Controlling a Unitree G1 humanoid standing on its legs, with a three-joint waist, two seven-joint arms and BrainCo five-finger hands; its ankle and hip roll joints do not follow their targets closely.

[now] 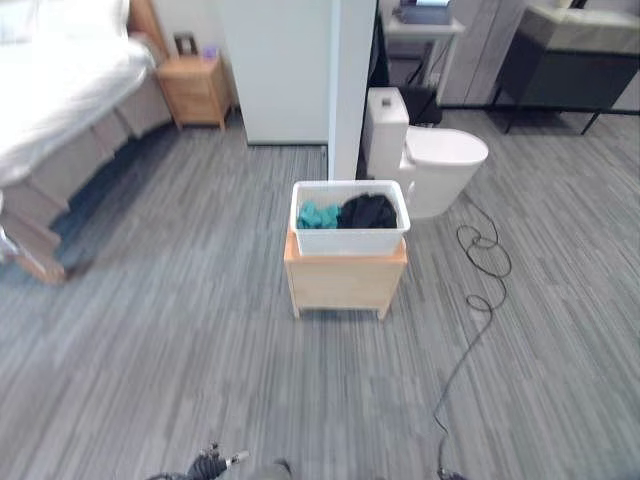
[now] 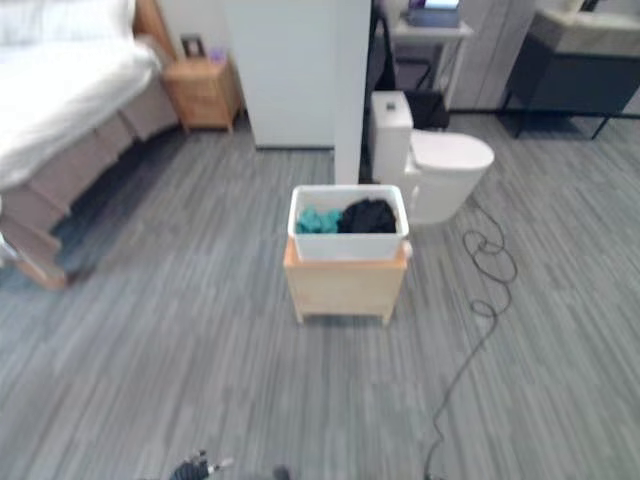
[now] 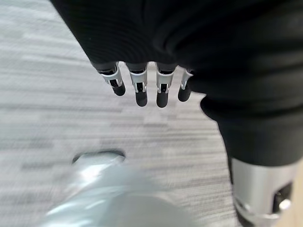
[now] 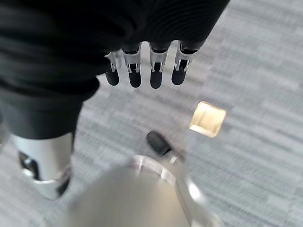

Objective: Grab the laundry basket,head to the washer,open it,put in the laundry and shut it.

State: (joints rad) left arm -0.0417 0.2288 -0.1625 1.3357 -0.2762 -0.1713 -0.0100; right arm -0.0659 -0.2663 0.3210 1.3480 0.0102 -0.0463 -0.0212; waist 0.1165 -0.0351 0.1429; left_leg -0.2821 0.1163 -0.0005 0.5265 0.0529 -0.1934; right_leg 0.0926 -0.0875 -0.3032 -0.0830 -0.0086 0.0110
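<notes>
A white laundry basket (image 1: 349, 238) stands on a low wooden stand (image 1: 344, 281) in the middle of the grey floor, some way ahead of me. Inside it lie teal laundry (image 1: 318, 215) on the left and black laundry (image 1: 368, 212) on the right. My left hand (image 3: 161, 90) hangs over bare floor with its fingers straight and holds nothing. My right hand (image 4: 156, 71) hangs the same way, open, above the floor. Both hands are far from the basket.
A bed (image 1: 60, 80) with a wooden nightstand (image 1: 195, 88) is at the far left. A white partition wall (image 1: 300, 70) and a toilet (image 1: 440, 160) stand right behind the basket. A dark cabinet (image 1: 570, 70) is at the far right. A small tan square (image 4: 207, 118) lies on the floor.
</notes>
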